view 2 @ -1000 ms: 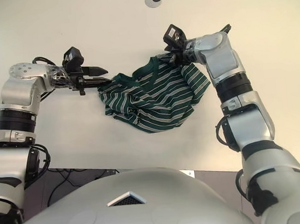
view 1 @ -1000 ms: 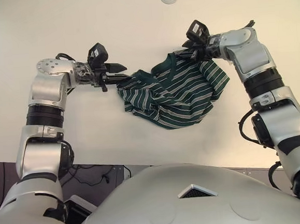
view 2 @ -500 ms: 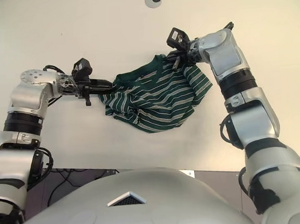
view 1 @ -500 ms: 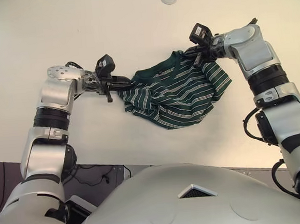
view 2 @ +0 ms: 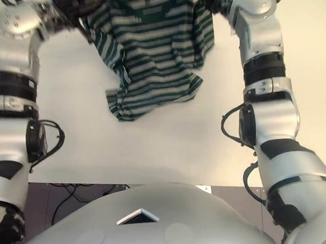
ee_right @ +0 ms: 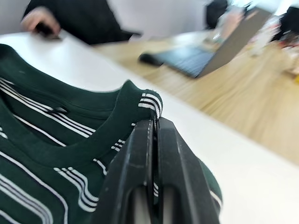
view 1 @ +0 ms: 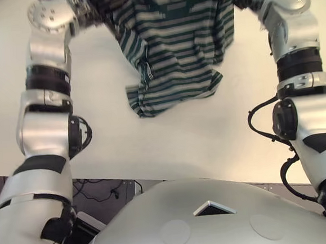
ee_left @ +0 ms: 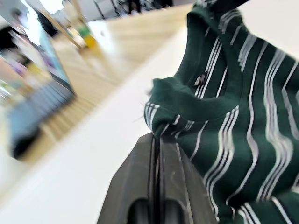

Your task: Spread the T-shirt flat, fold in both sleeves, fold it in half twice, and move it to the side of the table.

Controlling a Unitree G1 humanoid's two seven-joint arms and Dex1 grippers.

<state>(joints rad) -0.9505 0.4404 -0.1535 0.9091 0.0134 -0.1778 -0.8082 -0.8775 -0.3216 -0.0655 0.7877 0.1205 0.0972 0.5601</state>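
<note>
Worktop (view 1: 170,144): white, with broad bare room to either side of the garment and between its hem and the near edge, a straight line across the lower head views. Far edge, in the wrist views, abutting a wooden surface (ee_right: 261,102) with an open laptop (ee_right: 210,51).

T-shirt (view 1: 174,47): dark green with pale stripes, held up by the shoulders at the top of the head views, neck uppermost, body hanging toward the worktop. Lower hem bunched and skewed toward the robot's left, contact with the worktop not discernible.

Left gripper (ee_left: 156,137): fingers pressed together on the fabric just beside the collar rib.

Right gripper (ee_right: 154,123): fingers likewise closed, pinching the collar at the opposite shoulder.

Neck label (ee_left: 202,78): small patch inside the collar, too blurred to read.
</note>
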